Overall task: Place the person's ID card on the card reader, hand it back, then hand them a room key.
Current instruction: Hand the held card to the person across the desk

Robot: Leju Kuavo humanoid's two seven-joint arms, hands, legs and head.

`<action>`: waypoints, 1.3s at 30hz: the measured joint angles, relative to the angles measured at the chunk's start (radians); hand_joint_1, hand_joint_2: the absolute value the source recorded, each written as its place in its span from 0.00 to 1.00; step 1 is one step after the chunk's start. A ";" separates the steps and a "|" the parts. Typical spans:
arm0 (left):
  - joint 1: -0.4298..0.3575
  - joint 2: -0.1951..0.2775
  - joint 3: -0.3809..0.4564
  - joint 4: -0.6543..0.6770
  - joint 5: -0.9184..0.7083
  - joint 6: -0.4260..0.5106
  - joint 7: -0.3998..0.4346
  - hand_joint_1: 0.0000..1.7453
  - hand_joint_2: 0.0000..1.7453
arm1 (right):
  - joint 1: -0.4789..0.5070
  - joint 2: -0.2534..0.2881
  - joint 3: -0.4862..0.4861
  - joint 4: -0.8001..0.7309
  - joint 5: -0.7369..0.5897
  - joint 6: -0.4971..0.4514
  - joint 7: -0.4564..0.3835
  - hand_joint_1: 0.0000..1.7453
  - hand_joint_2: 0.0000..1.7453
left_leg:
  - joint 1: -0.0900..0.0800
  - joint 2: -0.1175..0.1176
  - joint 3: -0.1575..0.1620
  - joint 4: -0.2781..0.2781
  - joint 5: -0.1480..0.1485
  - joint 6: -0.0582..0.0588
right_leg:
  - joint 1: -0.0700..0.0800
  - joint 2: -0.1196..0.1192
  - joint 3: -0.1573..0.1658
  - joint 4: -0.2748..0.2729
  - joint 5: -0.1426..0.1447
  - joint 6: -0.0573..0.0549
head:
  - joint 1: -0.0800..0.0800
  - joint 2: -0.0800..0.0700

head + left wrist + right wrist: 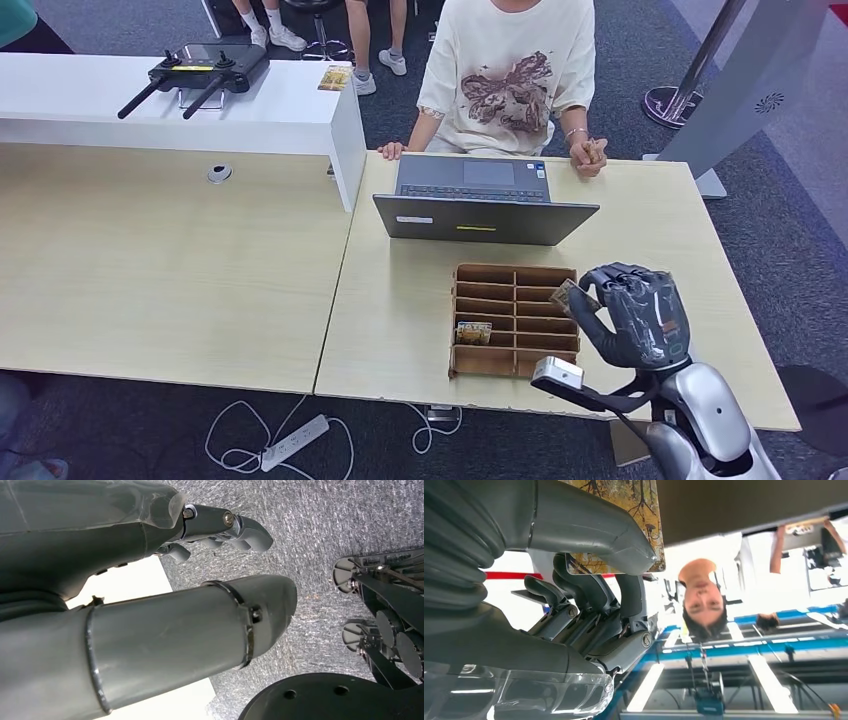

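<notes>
My right hand [635,310] is raised over the right side of a wooden slotted organizer [453,322] and pinches a small patterned card [572,296] between thumb and fingers. In the right wrist view the same card [634,500] shows a yellow tree print, clamped under the thumb of the right hand [574,580]. A second card [473,332] lies in a compartment on the organizer's left side. The person [510,80] sits across the table with both hands at its far edge. My left hand [150,620] hangs over the grey floor, fingers apart, holding nothing.
A grey laptop [480,205] stands between the organizer and the person. On the white counter [280,110] at the left lie a black remote controller [200,70] and another small card [334,78]. A power strip [293,442] lies on the floor.
</notes>
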State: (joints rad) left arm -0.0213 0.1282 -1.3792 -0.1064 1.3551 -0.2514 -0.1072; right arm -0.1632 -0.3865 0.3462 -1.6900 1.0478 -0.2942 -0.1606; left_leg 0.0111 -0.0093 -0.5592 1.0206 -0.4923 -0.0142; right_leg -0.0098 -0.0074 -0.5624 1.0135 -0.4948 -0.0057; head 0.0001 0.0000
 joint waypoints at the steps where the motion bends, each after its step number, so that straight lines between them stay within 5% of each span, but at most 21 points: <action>1: 0.000 0.000 0.000 0.000 0.000 0.000 0.000 0.00 0.00 | -0.005 0.000 0.000 -0.003 -0.004 -0.003 -0.007 1.00 1.00 | 0.000 0.000 0.000 0.000 0.000 0.000 | 0.000 0.000 0.000 0.000 0.000 0.000 | 0.000 0.000; 11: -0.004 0.000 -0.004 0.000 -0.008 0.001 0.002 0.00 0.00 | -0.131 0.019 0.012 -0.006 -0.011 -0.019 -0.040 1.00 1.00 | 0.000 0.000 0.000 0.000 0.000 0.000 | 0.000 0.000 0.000 0.000 0.000 0.000 | 0.000 0.000; 20: -0.016 0.001 -0.019 0.000 -0.025 0.001 0.009 0.00 0.00 | -0.366 0.065 0.068 0.066 -0.008 0.037 -0.020 1.00 1.00 | 0.000 0.000 0.000 0.000 0.001 0.000 | 0.000 0.000 0.000 0.001 0.001 -0.001 | 0.000 0.000; 39: -0.034 0.017 -0.051 0.000 -0.054 -0.007 0.027 0.00 0.00 | -0.846 0.309 0.150 0.538 0.017 0.143 0.053 1.00 1.00 | 0.000 0.001 0.000 0.000 0.002 -0.001 | 0.000 0.001 -0.001 0.003 0.001 0.000 | 0.000 0.000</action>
State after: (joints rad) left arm -0.0550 0.1455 -1.4305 -0.1064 1.3007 -0.2584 -0.0806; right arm -1.0092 -0.0773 0.4963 -1.1519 1.0645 -0.1515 -0.1076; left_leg 0.0115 -0.0078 -0.5594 1.0206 -0.4901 -0.0153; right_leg -0.0094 -0.0065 -0.5634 1.0164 -0.4940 -0.0062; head 0.0000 0.0000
